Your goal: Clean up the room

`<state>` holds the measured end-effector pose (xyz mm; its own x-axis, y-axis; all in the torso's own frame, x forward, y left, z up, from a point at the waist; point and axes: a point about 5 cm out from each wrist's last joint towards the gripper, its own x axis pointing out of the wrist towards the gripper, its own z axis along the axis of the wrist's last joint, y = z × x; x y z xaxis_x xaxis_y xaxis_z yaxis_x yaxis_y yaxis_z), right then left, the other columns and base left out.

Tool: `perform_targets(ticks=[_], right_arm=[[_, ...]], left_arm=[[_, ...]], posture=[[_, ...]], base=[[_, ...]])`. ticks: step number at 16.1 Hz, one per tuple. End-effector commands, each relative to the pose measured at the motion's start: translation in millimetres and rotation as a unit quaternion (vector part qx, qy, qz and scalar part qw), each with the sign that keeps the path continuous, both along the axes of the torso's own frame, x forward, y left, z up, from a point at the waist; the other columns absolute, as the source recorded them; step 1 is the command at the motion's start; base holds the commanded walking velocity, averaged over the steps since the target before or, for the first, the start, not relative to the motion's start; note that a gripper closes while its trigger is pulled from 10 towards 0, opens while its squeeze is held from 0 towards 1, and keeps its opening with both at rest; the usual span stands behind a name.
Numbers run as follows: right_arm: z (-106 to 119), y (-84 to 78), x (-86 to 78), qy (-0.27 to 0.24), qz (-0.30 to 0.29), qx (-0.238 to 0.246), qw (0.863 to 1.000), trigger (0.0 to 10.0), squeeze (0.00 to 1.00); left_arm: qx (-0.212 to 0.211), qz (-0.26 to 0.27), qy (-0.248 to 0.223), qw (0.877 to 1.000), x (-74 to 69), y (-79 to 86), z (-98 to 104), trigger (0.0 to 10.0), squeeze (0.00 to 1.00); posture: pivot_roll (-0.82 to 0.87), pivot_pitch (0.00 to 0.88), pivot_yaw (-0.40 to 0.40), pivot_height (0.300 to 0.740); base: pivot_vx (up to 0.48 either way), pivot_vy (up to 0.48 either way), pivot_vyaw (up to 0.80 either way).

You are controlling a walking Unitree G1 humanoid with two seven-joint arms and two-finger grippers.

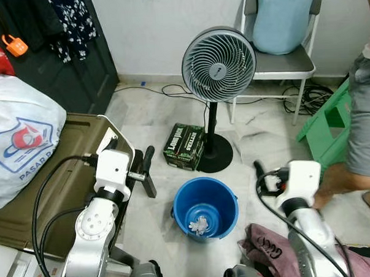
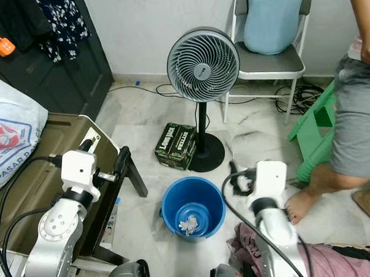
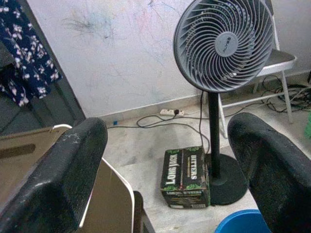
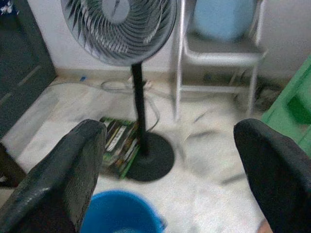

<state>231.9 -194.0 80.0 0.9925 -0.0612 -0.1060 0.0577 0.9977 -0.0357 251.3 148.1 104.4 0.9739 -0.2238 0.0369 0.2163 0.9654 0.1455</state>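
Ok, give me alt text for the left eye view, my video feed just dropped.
A blue bucket with crumpled white scraps inside stands on the pale floor between the robot's raised left gripper and right gripper. Behind it stand a pedestal fan and a green carton, with a chair at the wall and a person's legs at right.

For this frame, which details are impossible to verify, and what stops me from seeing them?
- Scraps in the blue bucket: too small to identify, eye views.
- Person: cut off by the right edge, eye views.
- White bag print: cut by the left edge.
- Green box: lettering blurred in right wrist view, partly behind the fan pole.
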Motion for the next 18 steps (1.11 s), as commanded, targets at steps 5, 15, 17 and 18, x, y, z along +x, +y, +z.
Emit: perform_targets(ticks=[5,15,17,18], right_arm=[[8,3.6,-0.9,-0.026,0.007,-0.043,0.999,10.0,0.0],[14,5.9,12.6,-0.039,0.028,-0.046,0.998,10.0,0.0],[16,6.8,12.1,-0.042,0.031,-0.048,0.997,10.0,0.0],[17,7.0,12.0,-0.043,0.033,-0.047,0.997,10.0,0.0]], left_arm=[[-0.016,-0.006,0.021,1.0,-6.0,-7.3,-11,10.0,0.0],[-0.033,0.002,0.035,0.999,-7.2,-10.7,-14,10.0,0.0],[-0.037,0.008,0.034,0.999,-6.7,-9.6,-14,10.0,0.0],[-0.036,0.008,0.036,0.999,-5.8,-9.5,-15,10.0,0.0]], posture=[[-0.07,0.061,0.081,0.74],[-0.08,0.073,0.061,0.74],[-0.08,0.068,0.057,0.74],[-0.08,0.065,0.055,0.74]], base=[[0.0,0.0,0.64],[0.0,0.0,0.8],[0.0,0.0,0.8],[0.0,0.0,0.8]])
